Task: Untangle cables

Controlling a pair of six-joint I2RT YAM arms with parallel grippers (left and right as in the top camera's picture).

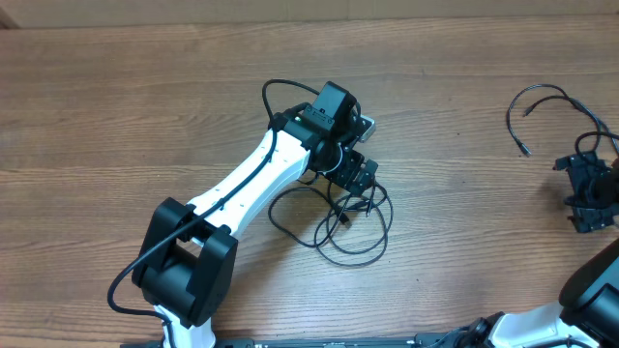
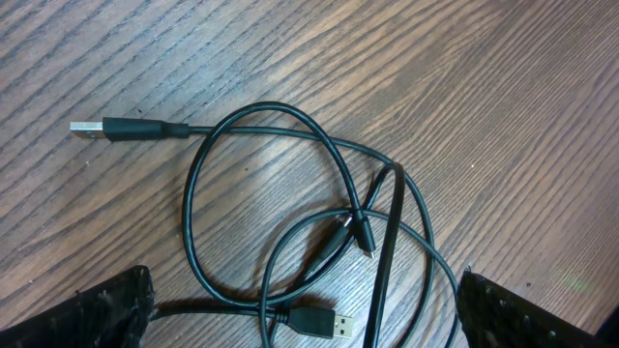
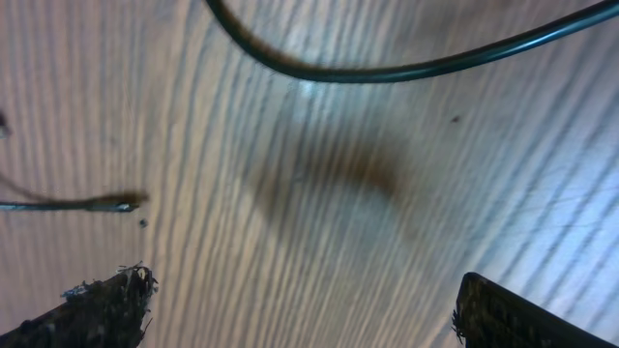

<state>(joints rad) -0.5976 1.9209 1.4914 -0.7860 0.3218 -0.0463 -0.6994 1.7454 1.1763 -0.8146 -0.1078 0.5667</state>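
Observation:
A tangle of thin black cables lies in loose overlapping loops at the table's middle. My left gripper hangs open just over its upper edge. In the left wrist view the loops cross one another. One USB plug lies at the upper left and another USB plug sits between my open left gripper fingers, untouched. A separate black cable curves at the far right. My right gripper stands open beside it. The right wrist view shows that cable and a small plug end ahead of the open right gripper.
The table is bare wood grain. My left arm, white with a black base, stretches from the front edge to the middle, with its own thick black cable looping above the wrist.

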